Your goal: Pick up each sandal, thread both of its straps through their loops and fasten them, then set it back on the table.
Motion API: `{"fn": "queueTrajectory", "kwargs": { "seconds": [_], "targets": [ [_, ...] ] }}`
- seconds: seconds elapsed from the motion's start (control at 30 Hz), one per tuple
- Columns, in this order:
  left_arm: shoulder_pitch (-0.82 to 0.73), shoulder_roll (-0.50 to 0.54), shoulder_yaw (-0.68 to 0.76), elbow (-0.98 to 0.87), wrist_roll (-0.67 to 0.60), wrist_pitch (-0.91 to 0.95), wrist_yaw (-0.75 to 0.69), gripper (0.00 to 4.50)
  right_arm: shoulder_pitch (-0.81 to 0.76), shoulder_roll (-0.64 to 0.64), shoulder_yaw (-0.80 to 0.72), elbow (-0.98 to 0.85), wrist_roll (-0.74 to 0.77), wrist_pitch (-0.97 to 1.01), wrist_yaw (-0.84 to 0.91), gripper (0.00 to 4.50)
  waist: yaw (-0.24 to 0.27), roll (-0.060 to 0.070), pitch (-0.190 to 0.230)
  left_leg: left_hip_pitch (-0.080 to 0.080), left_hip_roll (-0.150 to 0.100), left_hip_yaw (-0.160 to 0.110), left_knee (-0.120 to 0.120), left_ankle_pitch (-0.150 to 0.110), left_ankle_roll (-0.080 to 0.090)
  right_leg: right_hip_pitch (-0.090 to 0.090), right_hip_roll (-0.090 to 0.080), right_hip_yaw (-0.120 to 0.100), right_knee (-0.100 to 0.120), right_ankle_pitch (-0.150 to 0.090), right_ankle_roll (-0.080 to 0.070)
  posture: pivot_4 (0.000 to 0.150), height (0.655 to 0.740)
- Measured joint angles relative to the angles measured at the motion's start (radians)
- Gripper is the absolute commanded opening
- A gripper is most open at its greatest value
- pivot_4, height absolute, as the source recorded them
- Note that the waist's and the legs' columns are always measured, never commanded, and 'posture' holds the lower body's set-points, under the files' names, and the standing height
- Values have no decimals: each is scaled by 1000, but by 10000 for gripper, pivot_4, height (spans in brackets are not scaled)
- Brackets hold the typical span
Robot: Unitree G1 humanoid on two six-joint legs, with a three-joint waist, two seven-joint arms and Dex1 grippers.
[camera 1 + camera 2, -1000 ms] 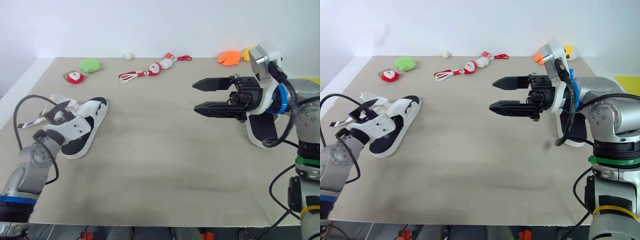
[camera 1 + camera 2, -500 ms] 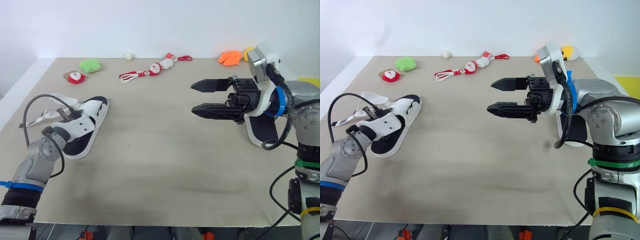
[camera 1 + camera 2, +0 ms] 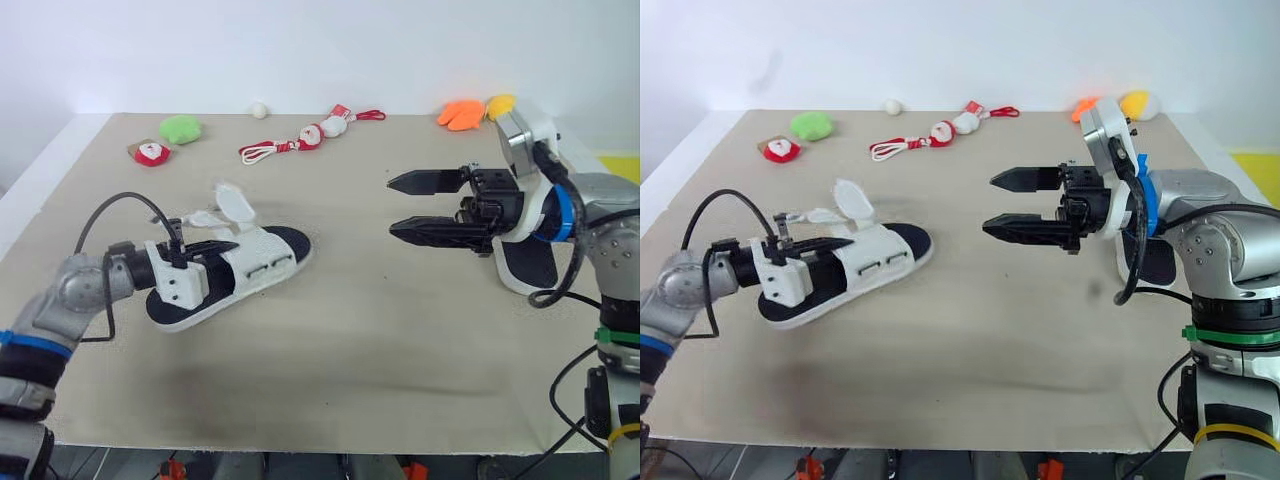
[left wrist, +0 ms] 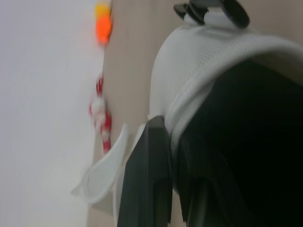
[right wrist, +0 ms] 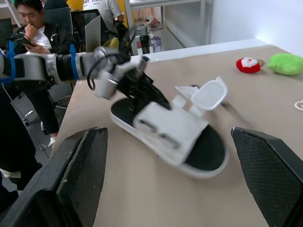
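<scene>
**Item 1, white sandal** (image 3: pixel 240 268): clamped at its heel end in the left gripper (image 3: pixel 200 250), whose black fingers are closed on the upper. The toe reaches toward the right gripper. Whether the sole is clear of the tabletop (image 3: pixel 340 340) cannot be told. The straps (image 3: pixel 230 203) are loose, flaring up beyond the left gripper, unthreaded.

**Item 2, right gripper** (image 3: pixel 392 205): jaws spread, empty, well apart from the sandal's toe and aimed at it. The left arm is swiftly moving and turning the sandal.

**Item 3, second sandal** (image 3: pixel 525 265): flat behind the right gripper's arm, untouched.

**Surroundings:** beyond both grippers lie a green toy (image 3: pixel 180 129), a red-and-white toy (image 3: pixel 151 154), corded Santa toys (image 3: pixel 300 140), a white ball (image 3: pixel 258 110), an orange toy (image 3: pixel 460 114) and a yellow toy (image 3: pixel 498 103). Only the held sandal's front part lies between the grippers. A seated person (image 5: pixel 35 28) is past the tabletop edge.
</scene>
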Motion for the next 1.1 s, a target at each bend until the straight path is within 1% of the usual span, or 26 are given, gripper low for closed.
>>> {"fn": "queueTrajectory", "kwargs": {
  "seconds": [0.03,0.1,0.17,0.2,0.23,0.43,0.63,0.67,0.7,0.73,0.8,0.87,0.9,0.93,0.97,1.0,1.03,1.1],
  "targets": [
    [-27,12,-48,19,-25,-106,-45,1673,6,-4,0,0,0,-3,1,45000,0,0,0,0,0,0,0,0,0,0,0,0,0,0,0,1500,7400],
    [-60,14,-116,66,-29,-243,-76,1673,20,-9,-2,-1,0,-5,3,45000,0,0,0,0,0,0,0,0,0,0,0,0,0,0,0,1500,7400],
    [-105,7,-193,152,-14,-405,-90,1673,39,-17,-4,-4,1,-6,2,45000,1,0,0,0,0,0,1,0,1,0,1,0,0,0,0,1500,7400],
    [-115,3,-203,166,-8,-432,-90,1673,42,-19,-4,-4,1,-6,1,45000,1,0,0,0,0,0,1,0,1,0,1,0,0,0,0,1500,7400],
    [-169,-13,-245,219,7,-531,-73,1673,52,-25,-8,-22,3,-6,-4,45000,1,0,0,-1,0,0,3,0,1,1,1,0,0,1,1,1500,7400],
    [-186,-45,-295,271,45,-565,-26,1673,72,-59,-30,-49,11,-4,-5,45000,1,0,0,-1,0,0,3,1,1,1,1,1,0,1,2,1500,7400],
    [-186,-63,-296,333,84,-560,25,1673,72,-69,-32,-51,12,-3,-4,45000,1,0,0,-1,0,0,3,1,1,1,1,1,1,1,3,1500,7400],
    [-184,-64,-296,331,87,-553,31,4150,71,-69,-32,-51,12,-3,-4,45000,1,0,0,-1,0,0,3,1,2,1,1,1,0,1,3,1500,7400],
    [-174,-63,-295,326,87,-533,37,7576,71,-69,-31,-51,12,-3,-3,45000,1,0,0,0,0,0,3,1,2,1,1,1,1,1,3,1500,7400],
    [-163,-59,-295,317,85,-517,45,9349,70,-69,-31,-51,12,-3,-2,45000,0,0,0,0,0,0,3,1,2,1,1,1,1,1,3,1500,7400],
    [-129,-42,-295,287,67,-466,55,18771,70,-69,-30,-50,12,-2,-1,45000,0,0,0,0,1,0,3,1,2,1,1,1,1,1,3,1500,7400],
    [-68,-5,-296,204,-29,-337,48,27917,69,-69,-29,-50,12,0,-3,45000,-1,0,0,0,2,0,3,1,2,0,2,1,2,1,3,1500,7400],
    [-29,23,-295,133,-97,-249,35,32248,69,-68,-29,-51,13,2,-4,45000,0,0,0,0,2,-1,3,1,2,0,2,0,2,1,3,1500,7400],
    [-13,37,-294,97,-123,-219,29,36855,69,-68,-29,-52,14,3,-4,45000,0,0,0,0,2,-1,3,1,2,0,2,0,2,1,3,1500,7400],
    [45,78,-283,-1,-178,-150,21,41476,72,-65,-30,-56,18,4,-6,45000,-1,0,0,0,2,-1,3,1,1,1,2,0,2,1,3,1500,7400],
    [84,106,-277,-60,-205,-101,9,44307,77,-64,-30,-58,22,6,-8,45000,-1,0,0,1,2,0,3,1,1,1,2,1,2,1,3,1500,7400],
    [103,120,-275,-89,-217,-74,2,44307,83,-64,-30,-59,23,7,-8,45000,-1,0,0,1,2,0,3,1,1,1,2,1,2,1,3,1500,7400],
    [188,173,-244,-195,-281,51,-27,44307,97,-56,-29,-69,31,10,-13,45000,-1,0,0,1,3,0,3,1,1,1,3,1,2,1,3,1500,7400]
  ]
}}
